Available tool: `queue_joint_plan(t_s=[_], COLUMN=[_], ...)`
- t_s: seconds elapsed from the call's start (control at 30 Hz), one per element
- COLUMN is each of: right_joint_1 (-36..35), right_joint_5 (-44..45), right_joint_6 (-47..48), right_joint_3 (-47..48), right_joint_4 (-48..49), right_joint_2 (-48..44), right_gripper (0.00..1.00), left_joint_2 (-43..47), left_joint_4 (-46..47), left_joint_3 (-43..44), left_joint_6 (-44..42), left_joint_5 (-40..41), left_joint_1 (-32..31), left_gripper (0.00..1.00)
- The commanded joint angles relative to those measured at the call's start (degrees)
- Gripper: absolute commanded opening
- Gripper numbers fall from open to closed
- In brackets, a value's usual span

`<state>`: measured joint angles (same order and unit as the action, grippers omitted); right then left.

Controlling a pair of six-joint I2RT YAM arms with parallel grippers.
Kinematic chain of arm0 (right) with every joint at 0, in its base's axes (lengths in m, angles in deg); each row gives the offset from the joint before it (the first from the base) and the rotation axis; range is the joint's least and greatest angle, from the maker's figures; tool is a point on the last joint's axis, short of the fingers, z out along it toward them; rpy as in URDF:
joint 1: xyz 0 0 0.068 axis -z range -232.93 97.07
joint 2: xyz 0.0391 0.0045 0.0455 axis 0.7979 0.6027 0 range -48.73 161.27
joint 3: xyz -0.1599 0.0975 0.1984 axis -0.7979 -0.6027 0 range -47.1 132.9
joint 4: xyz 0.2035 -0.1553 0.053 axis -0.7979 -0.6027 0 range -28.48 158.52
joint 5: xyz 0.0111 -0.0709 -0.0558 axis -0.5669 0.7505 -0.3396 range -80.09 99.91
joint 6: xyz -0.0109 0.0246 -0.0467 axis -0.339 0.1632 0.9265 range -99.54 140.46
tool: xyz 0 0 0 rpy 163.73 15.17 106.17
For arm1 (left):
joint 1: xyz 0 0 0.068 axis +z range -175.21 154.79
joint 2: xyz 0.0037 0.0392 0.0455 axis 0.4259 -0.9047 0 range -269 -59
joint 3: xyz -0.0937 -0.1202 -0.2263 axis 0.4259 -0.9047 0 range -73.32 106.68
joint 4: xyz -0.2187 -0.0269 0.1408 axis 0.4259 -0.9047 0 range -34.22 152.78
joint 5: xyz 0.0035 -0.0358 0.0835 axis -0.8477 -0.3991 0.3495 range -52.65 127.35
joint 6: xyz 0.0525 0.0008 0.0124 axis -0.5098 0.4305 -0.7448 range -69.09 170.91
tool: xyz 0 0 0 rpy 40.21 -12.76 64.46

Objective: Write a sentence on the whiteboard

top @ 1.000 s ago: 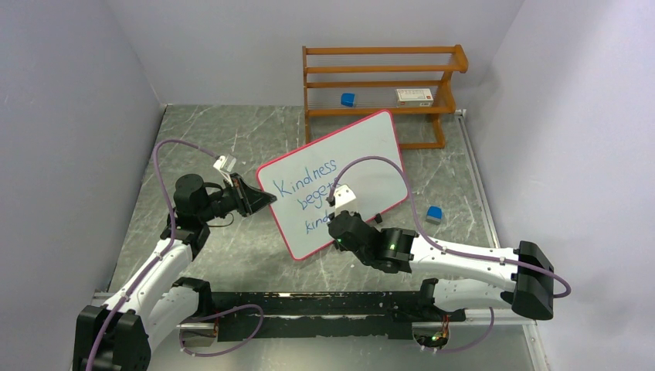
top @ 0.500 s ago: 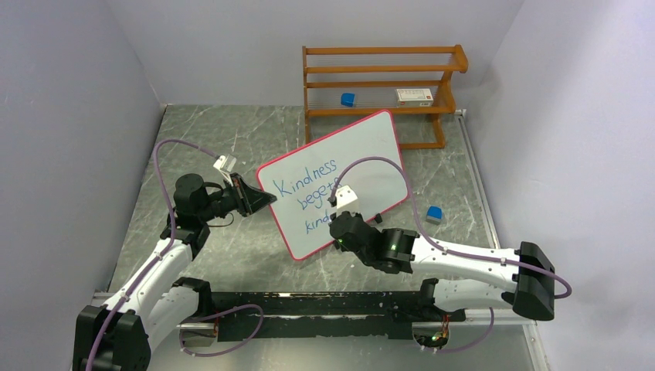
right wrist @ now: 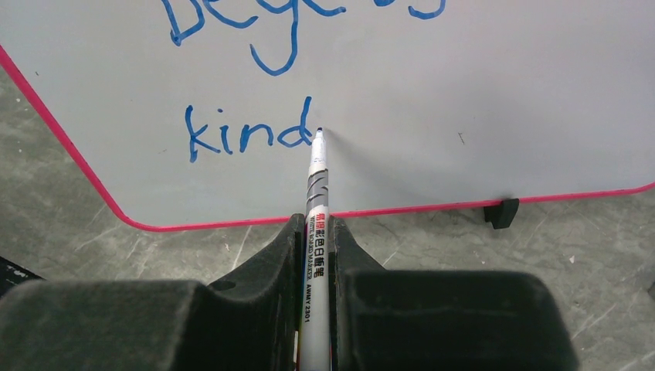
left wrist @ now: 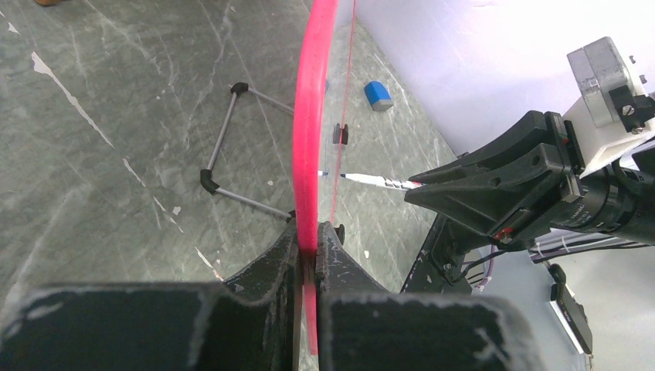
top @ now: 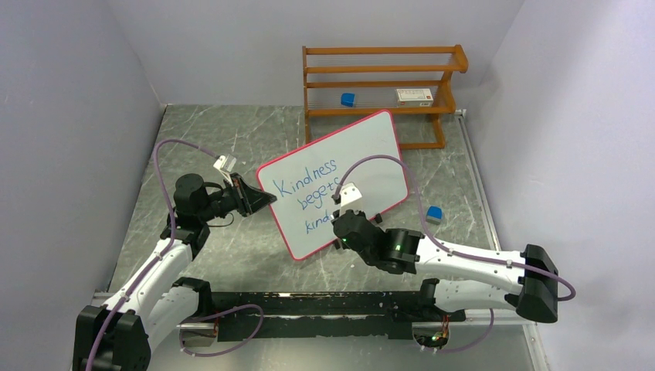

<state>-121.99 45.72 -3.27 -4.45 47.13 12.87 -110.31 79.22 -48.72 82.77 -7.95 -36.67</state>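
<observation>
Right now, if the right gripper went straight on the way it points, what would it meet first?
The whiteboard. The right gripper is shut on a marker whose tip is just off the board face, just right of the "d" in "kind"; going on would press the marker into it.

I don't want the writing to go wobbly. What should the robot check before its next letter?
1. The left gripper clamps the whiteboard by its rim: ok.
2. The right gripper clamps the marker: ok.
3. The marker tip sits right after "kind": ok.
4. Blank space to the right for more letters: ok.
5. The sentence is finished: not ok, its third line stops at "kind".
6. Ink left: cannot tell.
</observation>
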Motion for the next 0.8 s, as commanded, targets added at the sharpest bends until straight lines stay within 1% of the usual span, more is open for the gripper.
queue_joint_plan(t_s=[0.0,0.3,0.77], right_joint_1=[0.4,1.2,1.5], right_joint_5=[1.7,1.5,-1.0], right_joint_6=[0.4,0.5,-0.9], right_joint_3=[-0.5,-0.8,-1.5], right_joint_4=[2.0,3.0,-0.2], right_joint_2=[0.7,1.5,1.3], right_gripper=[0.00,0.00,0.00], left_joint_2=[0.0,-0.1,0.1], left_joint_4=[-0.6,-0.5,-0.8], left_joint_3=[1.4,1.4,1.5], left_joint_6=[-0.7,-0.7,-0.8], left_joint_5=[1.5,1.4,1.5], left_joint_1=[-0.3,-0.3,-0.3], left_gripper=[0.05,0.05,0.05])
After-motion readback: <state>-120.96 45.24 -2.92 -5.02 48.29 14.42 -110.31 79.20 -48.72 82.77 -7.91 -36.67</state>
